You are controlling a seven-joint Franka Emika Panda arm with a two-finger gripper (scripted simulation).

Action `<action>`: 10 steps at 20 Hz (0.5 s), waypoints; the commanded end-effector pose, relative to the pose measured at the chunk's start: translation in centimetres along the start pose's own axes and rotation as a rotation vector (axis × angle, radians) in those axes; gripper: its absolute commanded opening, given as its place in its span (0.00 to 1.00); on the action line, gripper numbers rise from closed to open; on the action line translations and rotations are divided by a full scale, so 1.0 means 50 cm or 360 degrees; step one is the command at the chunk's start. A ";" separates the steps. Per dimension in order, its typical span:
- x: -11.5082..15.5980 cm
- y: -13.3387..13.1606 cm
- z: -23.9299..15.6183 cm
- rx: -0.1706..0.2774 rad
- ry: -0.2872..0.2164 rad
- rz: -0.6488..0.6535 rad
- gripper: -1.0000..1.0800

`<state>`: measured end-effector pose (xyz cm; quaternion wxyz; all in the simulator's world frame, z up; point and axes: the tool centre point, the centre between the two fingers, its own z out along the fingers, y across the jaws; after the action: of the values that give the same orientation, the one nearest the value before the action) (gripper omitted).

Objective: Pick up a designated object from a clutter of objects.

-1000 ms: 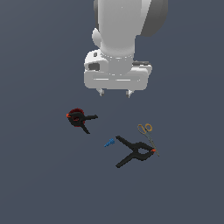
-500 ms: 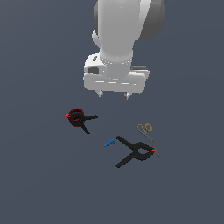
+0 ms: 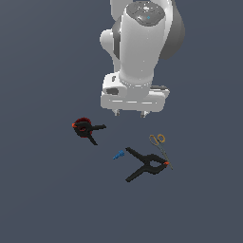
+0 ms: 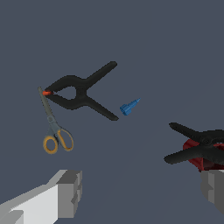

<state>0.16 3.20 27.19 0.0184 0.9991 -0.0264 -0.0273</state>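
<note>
The scissors [image 3: 160,146] lie flat, with two golden-orange ring handles and slim grey blades whose tips touch the orange tip of the large black spring clamp [image 3: 146,164]. In the wrist view the scissors [image 4: 54,128] lie beside that clamp [image 4: 81,92]. My gripper [image 3: 129,114] hangs open above the objects, between the two clamps and apart from the scissors. Its grey fingertips [image 4: 68,192] show in the wrist view with nothing between them.
A second black clamp with a red part [image 3: 86,129] lies toward the exterior view's left, close under one finger in the wrist view [image 4: 202,148]. A tiny blue pointed piece [image 3: 118,154] sits by the large clamp's handles, also visible as the blue piece [image 4: 129,106].
The gripper has come lower in the exterior view, closer to the objects and slightly toward that view's right. The objects have not moved.
</note>
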 end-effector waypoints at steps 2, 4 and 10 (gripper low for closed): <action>0.020 -0.041 0.046 -0.0004 0.0012 -0.0021 0.96; 0.032 -0.070 0.078 -0.0006 0.0021 -0.0036 0.96; 0.059 -0.180 0.202 0.0002 0.0052 -0.0090 0.96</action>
<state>2.80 10.28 18.33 0.0187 0.9997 -0.0025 -0.0139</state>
